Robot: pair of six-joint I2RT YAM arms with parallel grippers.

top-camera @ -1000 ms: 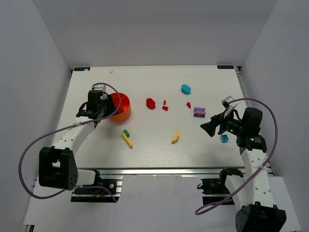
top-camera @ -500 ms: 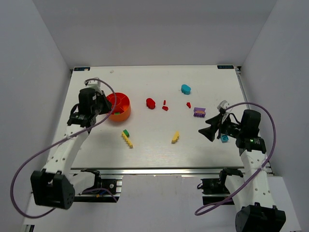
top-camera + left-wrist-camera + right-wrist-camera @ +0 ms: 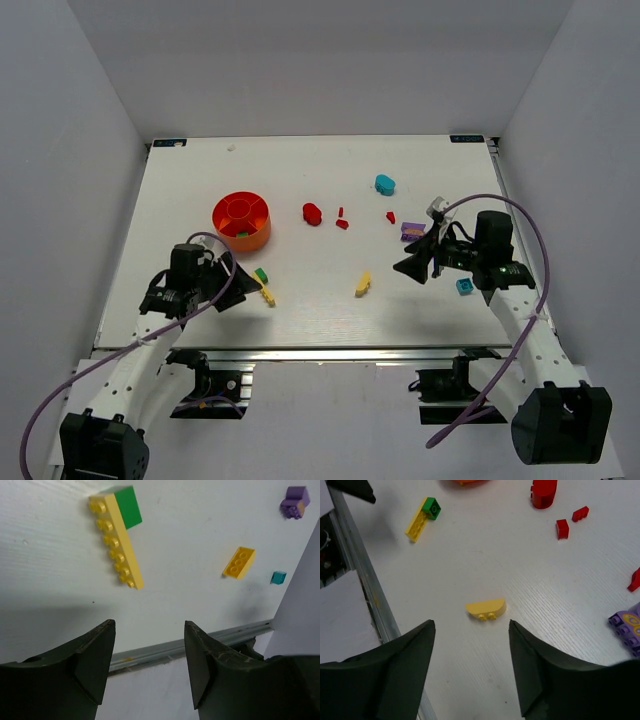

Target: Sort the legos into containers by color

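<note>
Hovering left gripper (image 3: pixel 147 645), jaws apart, empty, near long yellow brick (image 3: pixel 116 542) touching green brick (image 3: pixel 127 505). Orange bowl (image 3: pixel 250 238) close by. Right gripper (image 3: pixel 471 650) likewise wide, empty, over curved yellow brick (image 3: pixel 486 609). Risk: pinch drags both colours together, missort.

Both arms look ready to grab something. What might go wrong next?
The long yellow brick lies against a green brick. The open left pincer might pinch both and drop two colours into the orange bowl. The right pincer, also open, faces a small curved yellow brick. That brick is low and rounded, so it may slip or skid away.
</note>
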